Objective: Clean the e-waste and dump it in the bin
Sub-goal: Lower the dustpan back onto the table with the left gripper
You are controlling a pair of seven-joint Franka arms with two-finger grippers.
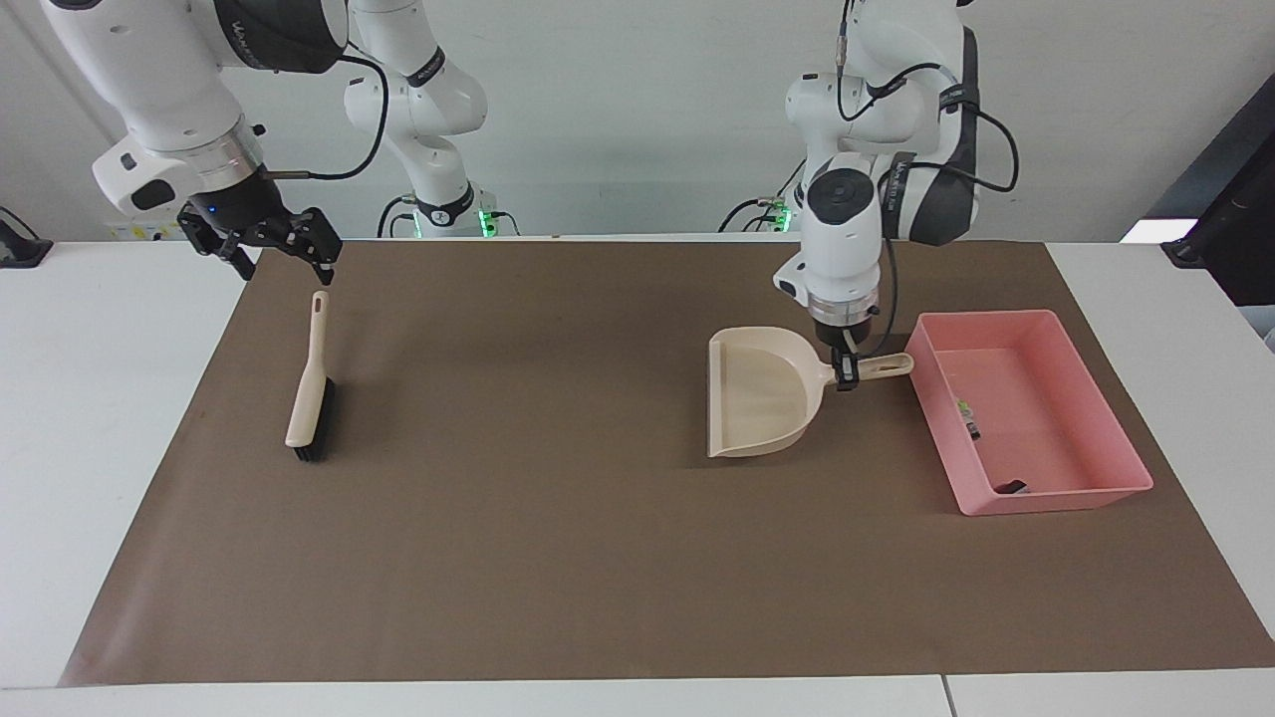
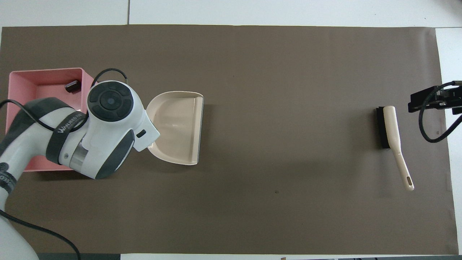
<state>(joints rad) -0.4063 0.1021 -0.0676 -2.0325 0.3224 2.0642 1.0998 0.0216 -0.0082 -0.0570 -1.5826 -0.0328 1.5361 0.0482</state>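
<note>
Left end effector (image 1: 848, 371) clenched on dustpan (image 1: 757, 396) handle, pan emptied beside bin (image 1: 1036, 329) now containing both e-waste pieces (image 1: 968, 418). Right end effector (image 1: 284, 251) released above brush (image 1: 309, 383), waiting.

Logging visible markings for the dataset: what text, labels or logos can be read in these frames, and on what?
"WANKEDA", or close to it: band on the left arm; letters small, spelling unsure.
Same band lettering on the right arm: too small to read.
Label on the white part in the bin: unreadable.
Dustpan, brush: no text.
</note>
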